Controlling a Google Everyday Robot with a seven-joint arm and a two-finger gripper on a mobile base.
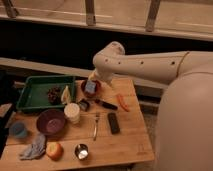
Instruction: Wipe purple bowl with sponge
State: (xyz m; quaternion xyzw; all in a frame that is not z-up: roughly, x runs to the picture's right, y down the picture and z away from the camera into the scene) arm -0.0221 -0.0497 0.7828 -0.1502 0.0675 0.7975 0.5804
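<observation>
Step in hand, by my reading: fetching the sponge; the wiping is not yet begun. My gripper is hanging at the far side of the table, tucked under the bent wrist and directly over a small red bowl. A blue-grey block, which I am taking to be the sponge, is sitting in that red bowl just beneath the gripper. Whether the two are touching I cannot tell, but the gripper is open, not clamped on it. The purple bowl is lying well apart from the gripper, nearer the camera and off toward the green tray side; it is sitting upright and looking empty. A white cup is standing just beside its rim, roughly on the line between the gripper and the bowl. Next move, as I am judging it: getting a firm hold on the sponge, lifting it clear of the red bowl's rim, carrying it high enough to pass the cup, then lowering into the purple bowl and pressing while sweeping round the inside. The cup is the likeliest thing to get knocked.
</observation>
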